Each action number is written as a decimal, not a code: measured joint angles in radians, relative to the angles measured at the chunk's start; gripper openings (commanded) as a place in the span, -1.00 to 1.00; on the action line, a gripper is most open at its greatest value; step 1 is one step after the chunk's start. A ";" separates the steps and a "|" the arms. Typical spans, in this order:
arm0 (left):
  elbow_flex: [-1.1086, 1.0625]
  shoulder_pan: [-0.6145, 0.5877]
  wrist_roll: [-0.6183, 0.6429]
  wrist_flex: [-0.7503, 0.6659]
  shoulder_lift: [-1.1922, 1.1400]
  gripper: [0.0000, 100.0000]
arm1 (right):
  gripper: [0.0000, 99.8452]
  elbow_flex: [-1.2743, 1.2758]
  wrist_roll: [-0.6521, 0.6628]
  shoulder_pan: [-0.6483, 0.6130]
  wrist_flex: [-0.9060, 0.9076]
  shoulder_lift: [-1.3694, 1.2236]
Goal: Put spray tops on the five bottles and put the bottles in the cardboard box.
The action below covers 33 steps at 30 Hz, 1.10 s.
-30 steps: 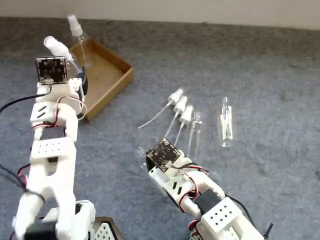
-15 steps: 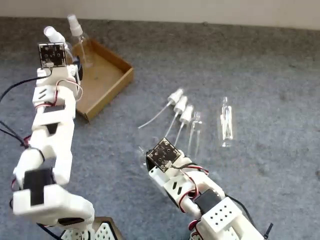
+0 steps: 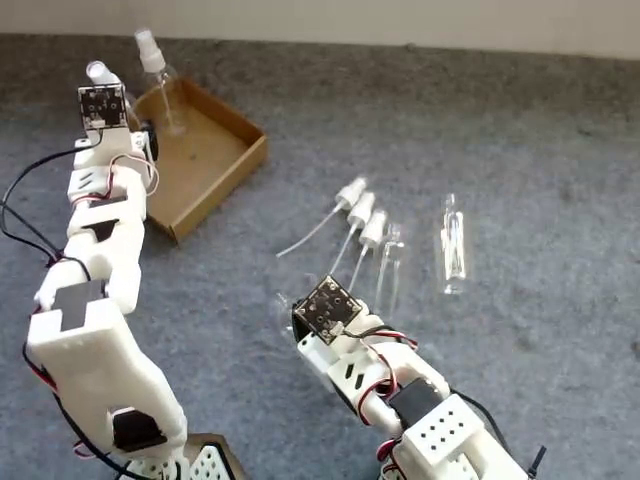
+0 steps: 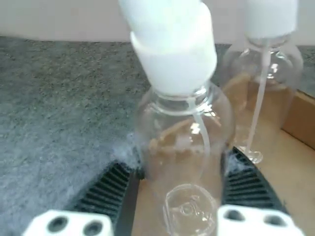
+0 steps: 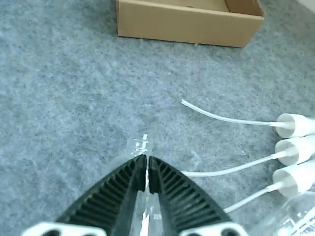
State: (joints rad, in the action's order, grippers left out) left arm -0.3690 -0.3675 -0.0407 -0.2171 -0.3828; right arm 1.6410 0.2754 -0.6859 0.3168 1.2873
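My left gripper [image 4: 179, 194] is shut on a clear bottle [image 4: 184, 142] with a white spray top [image 4: 172, 44], held at the far left corner of the cardboard box [image 3: 215, 165]. In the high view this held bottle [image 3: 100, 73] is above the left gripper [image 3: 112, 112]. A second capped bottle [image 3: 155, 62] stands in the box. Three loose spray tops [image 3: 361, 210] and two bare bottles [image 3: 388, 265] [image 3: 453, 243] lie on the carpet. My right gripper [image 5: 147, 169] is shut low over the carpet, with a clear bottle [image 3: 283, 300] lying under it.
Grey carpet covers the table, with open room to the right of the bare bottles and between the box and the spray tops. The spray tops' thin tubes [image 5: 221, 118] stretch toward the right gripper. A pale wall runs along the far edge.
The left arm has carried the capped bottle farther back and left, toward the box's far left corner. The right arm has not moved.
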 measured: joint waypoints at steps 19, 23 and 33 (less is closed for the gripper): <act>0.011 -0.009 0.000 -0.175 -0.133 -0.84 | -0.98 0.000 0.000 0.000 0.000 0.000; 0.011 -0.009 0.000 -0.175 -0.133 -0.84 | -0.98 0.000 0.000 0.000 0.000 0.000; 0.011 -0.009 0.000 -0.175 -0.133 -0.84 | -0.98 0.000 0.000 0.000 0.000 0.000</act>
State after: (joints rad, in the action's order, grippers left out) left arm -0.3583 -0.3767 -0.0407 -0.3920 -0.5163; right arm 1.6410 0.2754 -0.6859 0.3168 1.2873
